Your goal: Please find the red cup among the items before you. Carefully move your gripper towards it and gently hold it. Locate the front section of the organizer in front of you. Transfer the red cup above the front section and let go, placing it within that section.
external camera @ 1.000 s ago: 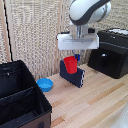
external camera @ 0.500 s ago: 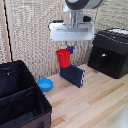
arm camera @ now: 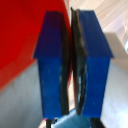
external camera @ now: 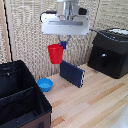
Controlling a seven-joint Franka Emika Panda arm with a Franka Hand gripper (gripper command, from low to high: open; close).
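Transfer step in hand: the small, tapered, bright red plastic cup (external camera: 55,53) is off the light wooden worktop (external camera: 95,102), hanging in the air under the wide white-grey end effector (external camera: 63,44). Its two short dark-blue fingers (arm camera: 92,60) are nearly closed, pinching the cup's rim wall, as the wrist view shows.

Places relative to the large black fabric-sided organizer (external camera: 20,100): the cup is above it and off toward the exterior view's right, not yet over either compartment. A shallow light-blue bowl (external camera: 45,84) sits just beside the organizer, and a flat dark-blue box (external camera: 72,73) leans beyond that.

Next move, in my judgement: carry the cup over the organizer's near compartment, clear its wall, lower, then open. The rim-only grip looks marginal, so go slowly.
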